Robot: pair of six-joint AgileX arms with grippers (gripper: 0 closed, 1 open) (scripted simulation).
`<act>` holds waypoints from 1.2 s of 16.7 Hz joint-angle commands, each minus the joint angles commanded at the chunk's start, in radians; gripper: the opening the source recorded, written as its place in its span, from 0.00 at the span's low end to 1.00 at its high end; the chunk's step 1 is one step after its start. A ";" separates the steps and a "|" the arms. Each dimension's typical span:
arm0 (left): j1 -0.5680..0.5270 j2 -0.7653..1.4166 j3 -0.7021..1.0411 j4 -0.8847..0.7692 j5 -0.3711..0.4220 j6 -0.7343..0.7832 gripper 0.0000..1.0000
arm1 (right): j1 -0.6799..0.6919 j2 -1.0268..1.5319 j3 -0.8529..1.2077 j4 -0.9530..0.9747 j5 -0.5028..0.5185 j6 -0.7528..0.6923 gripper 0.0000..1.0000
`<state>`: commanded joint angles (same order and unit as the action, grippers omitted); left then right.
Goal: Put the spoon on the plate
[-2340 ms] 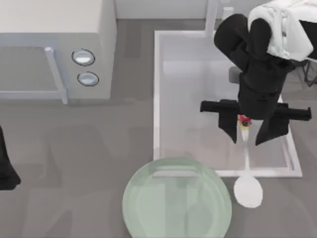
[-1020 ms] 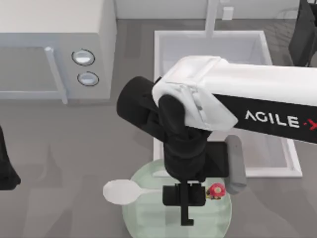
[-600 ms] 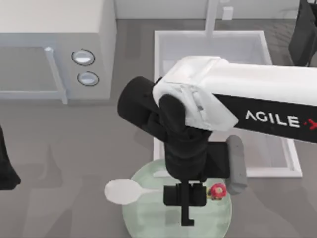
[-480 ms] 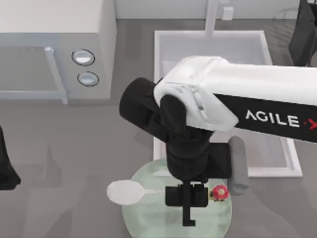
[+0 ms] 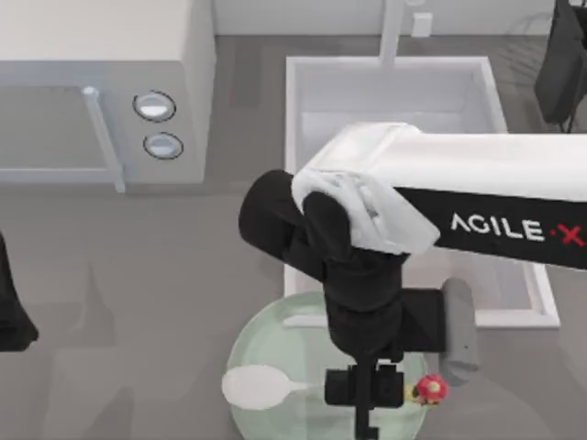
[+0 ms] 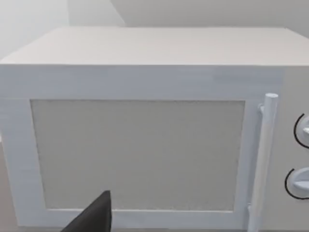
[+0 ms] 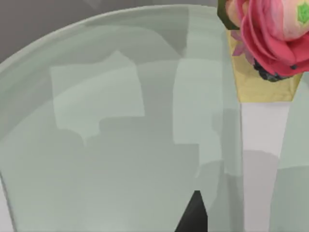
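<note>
Right gripper [image 5: 367,390] hangs over the plate [image 5: 266,344] and grips the spoon [image 5: 261,387] by the middle of its thin handle, fingers pinched on it. From the top view the spoon lies crosswise above the plate's lower half, white bowl toward nine o'clock right at the rim, red-pink flower ornament toward three o'clock near the opposite rim. The right wrist view looks along the handle [image 7: 260,145] with the ornament close up and glossy mint plate [image 7: 96,145] beneath; whether the spoon touches the surface or floats just above it I cannot tell. I judge this to be the placing step, nearly done: the spoon looks centred enough, though the flower end sticks out past the rim. The next move calls for easing down until the spoon rests on the plate, then letting go and lifting straight up so the handle is not dragged. Beyond the plate, at twelve o'clock, sits the white sink basin [image 5: 394,92], and the microwave [image 5: 101,82] at ten o'clock. Left arm [image 5: 11,312] is parked at the table's left edge, facing the microwave's door [image 6: 140,154].
</note>
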<state>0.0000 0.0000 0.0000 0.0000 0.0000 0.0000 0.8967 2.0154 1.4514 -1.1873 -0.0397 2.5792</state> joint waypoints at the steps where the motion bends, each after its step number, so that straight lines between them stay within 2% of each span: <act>1: 0.000 0.000 0.000 0.000 0.000 0.000 1.00 | 0.000 0.001 -0.007 -0.004 -0.012 -0.001 0.00; 8: 0.000 0.000 0.000 0.000 0.000 0.000 1.00 | 0.007 0.000 -0.031 0.028 -0.060 -0.015 0.00; 20: 0.000 0.000 0.000 0.000 0.000 0.000 1.00 | 0.029 0.033 -0.039 0.224 0.064 -0.037 0.00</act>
<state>0.0000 0.0000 0.0000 0.0000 0.0000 0.0000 0.9259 2.0484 1.4127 -0.9635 0.0247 2.5426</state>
